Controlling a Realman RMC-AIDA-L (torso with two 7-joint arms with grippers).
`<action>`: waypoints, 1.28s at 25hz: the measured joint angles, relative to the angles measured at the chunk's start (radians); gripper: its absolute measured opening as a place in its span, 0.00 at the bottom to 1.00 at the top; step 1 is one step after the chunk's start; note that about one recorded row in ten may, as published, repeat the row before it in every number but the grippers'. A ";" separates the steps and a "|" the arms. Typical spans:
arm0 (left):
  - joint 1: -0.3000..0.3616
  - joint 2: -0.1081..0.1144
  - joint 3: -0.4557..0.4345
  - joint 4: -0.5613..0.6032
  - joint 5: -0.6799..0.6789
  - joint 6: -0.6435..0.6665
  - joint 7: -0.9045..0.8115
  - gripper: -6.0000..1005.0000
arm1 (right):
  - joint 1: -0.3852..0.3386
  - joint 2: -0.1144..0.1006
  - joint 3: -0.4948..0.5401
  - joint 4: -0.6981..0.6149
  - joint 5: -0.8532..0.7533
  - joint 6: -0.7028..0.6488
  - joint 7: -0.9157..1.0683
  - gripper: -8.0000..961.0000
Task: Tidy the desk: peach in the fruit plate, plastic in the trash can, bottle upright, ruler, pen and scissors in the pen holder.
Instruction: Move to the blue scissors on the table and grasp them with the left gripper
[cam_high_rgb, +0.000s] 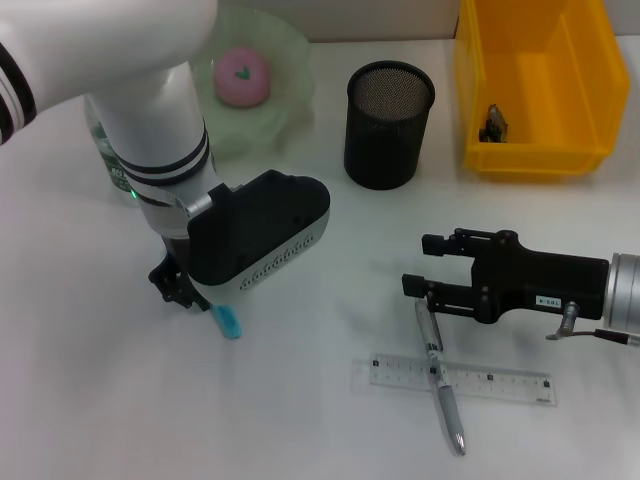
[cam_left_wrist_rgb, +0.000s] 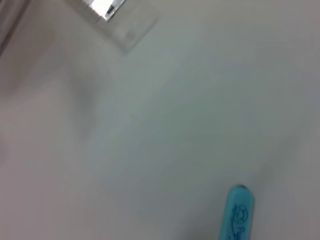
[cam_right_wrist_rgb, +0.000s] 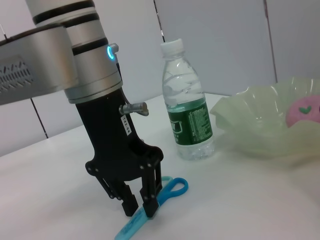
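Observation:
Blue scissors (cam_high_rgb: 229, 322) (cam_right_wrist_rgb: 161, 196) lie flat on the white table. My left gripper (cam_high_rgb: 176, 288) (cam_right_wrist_rgb: 138, 207) stands over them, its fingers closing on the scissors near the handles. The clear bottle (cam_right_wrist_rgb: 187, 112) stands upright behind it, next to the green fruit plate (cam_high_rgb: 280, 120) that holds the pink peach (cam_high_rgb: 243, 77). My right gripper (cam_high_rgb: 420, 265) is open at the right, just above the top of the silver pen (cam_high_rgb: 441, 380). This pen lies across the clear ruler (cam_high_rgb: 500, 383). The black mesh pen holder (cam_high_rgb: 388, 125) stands at the back centre.
A yellow bin (cam_high_rgb: 580, 70) sits at the back right with a small dark crumpled piece (cam_high_rgb: 494, 124) inside. The left arm hides most of the bottle in the head view. The left wrist view shows table, a blue scissors end (cam_left_wrist_rgb: 237, 215) and something clear and shiny at the top left.

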 joint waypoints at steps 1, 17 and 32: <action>0.000 0.000 0.000 0.000 0.000 0.000 0.000 0.35 | 0.000 0.000 -0.001 0.000 0.000 0.000 0.000 0.69; 0.000 0.000 0.006 -0.004 -0.001 -0.012 0.000 0.29 | -0.001 0.000 -0.003 0.000 0.000 0.000 0.000 0.69; -0.013 0.000 0.016 -0.025 -0.006 -0.019 0.004 0.29 | 0.000 0.000 -0.003 0.000 0.000 -0.002 0.000 0.69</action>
